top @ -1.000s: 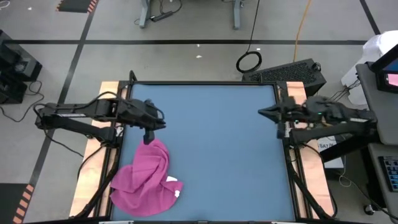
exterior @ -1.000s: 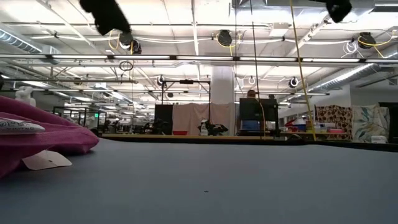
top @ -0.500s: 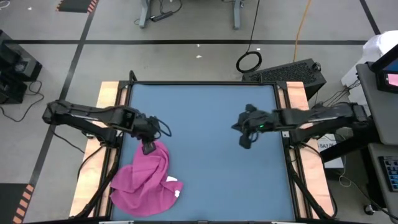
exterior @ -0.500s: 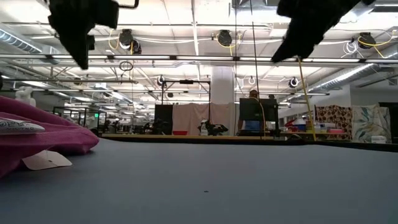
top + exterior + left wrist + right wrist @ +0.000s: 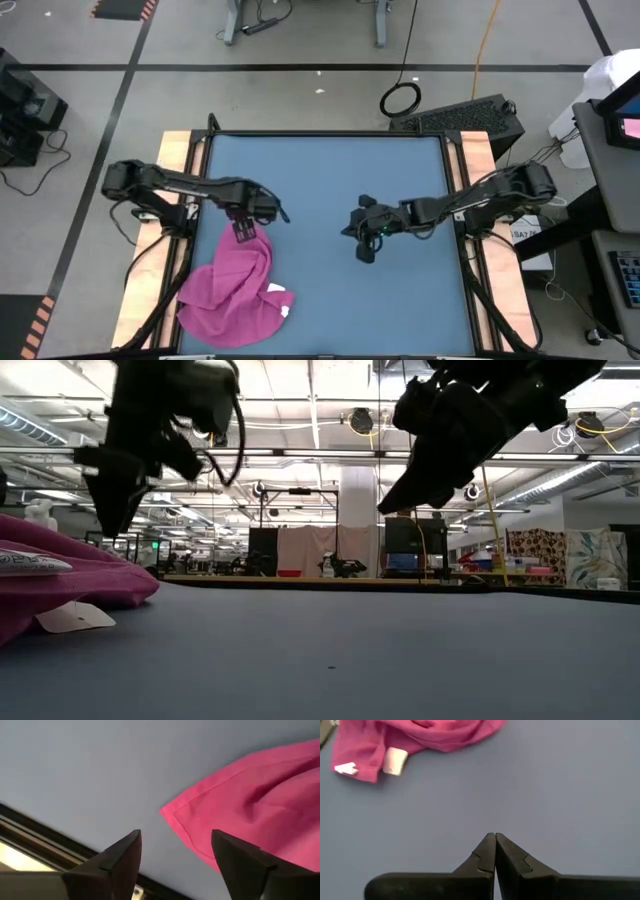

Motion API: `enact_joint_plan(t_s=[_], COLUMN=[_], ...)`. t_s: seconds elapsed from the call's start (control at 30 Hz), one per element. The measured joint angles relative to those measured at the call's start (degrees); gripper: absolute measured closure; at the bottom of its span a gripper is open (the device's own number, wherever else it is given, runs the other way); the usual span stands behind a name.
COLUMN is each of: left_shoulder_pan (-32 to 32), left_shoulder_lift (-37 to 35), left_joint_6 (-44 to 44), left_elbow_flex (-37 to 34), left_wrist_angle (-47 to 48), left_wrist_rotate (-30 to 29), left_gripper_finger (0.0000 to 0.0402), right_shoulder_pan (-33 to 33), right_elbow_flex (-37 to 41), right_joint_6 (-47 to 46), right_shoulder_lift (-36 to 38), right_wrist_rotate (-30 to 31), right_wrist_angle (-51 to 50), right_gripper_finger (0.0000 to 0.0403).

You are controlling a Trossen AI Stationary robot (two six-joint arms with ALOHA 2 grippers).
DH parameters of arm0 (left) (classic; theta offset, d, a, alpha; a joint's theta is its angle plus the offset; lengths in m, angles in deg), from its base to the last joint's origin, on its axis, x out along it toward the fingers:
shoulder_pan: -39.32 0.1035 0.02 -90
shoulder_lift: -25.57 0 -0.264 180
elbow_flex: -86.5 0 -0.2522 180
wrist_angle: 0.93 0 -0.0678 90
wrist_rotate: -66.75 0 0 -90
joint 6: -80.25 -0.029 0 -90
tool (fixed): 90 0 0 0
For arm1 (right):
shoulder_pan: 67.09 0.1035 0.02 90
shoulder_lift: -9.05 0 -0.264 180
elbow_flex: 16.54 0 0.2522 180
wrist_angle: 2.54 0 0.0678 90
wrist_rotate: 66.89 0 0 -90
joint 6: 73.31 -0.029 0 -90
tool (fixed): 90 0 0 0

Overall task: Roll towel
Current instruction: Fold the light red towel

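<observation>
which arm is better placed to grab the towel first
Probably the left. Its hand hangs open right over the far corner of the towel, and the left wrist view shows that corner between its fingers. The right hand is shut and out over bare blue table, well away from the cloth.

Towel [image 5: 232, 287]: magenta-pink soft cloth, unrolled, lying crumpled and loosely bunched on the blue surface [image 5: 330, 190] at about 7 o'clock, near its left edge. One narrow corner points toward 12 o'clock. A small white tag [image 5: 284, 310] shows at its 4 o'clock edge.
</observation>
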Motion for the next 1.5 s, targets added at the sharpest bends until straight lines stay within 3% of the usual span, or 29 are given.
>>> enact_joint_plan(t_s=[0.57, 0.67, 0.93, 1.3, 1.5], left_shoulder_pan=[2.96, 2.68, 1.23, 0.25, -0.24], left_shoulder_lift=[1.79, 1.76, 0.43, -4.66, -6.77], left_joint_6=[-1.88, -1.82, -1.00, -2.06, -9.83], left_elbow_flex=[-16.27, -16.77, -15.08, -6.58, -4.26], left_wrist_angle=[-21.64, -22.59, -23.31, -24.50, -37.61], left_wrist_rotate=[5.12, 5.36, 1.72, -8.26, -11.60], left_gripper_finger=[0.0201, 0.0228, 0.0387, 0.0397, 0.0396], right_shoulder_pan=[2.93, 2.93, 2.93, 2.93, 2.93], right_elbow_flex=[0.00, 0.00, 0.00, 0.00, 0.02], right_joint_6=[4.77, 6.20, 6.78, 0.54, -6.31], right_shoulder_lift=[-2.04, -2.04, -2.02, -2.39, -4.80], right_wrist_rotate=[3.38, 3.43, 3.43, 8.71, 12.45], right_wrist_angle=[7.16, 8.69, 10.14, 11.58, 18.55], right_gripper_finger=[0.0256, 0.0241, 0.0236, 0.0238, 0.0238])
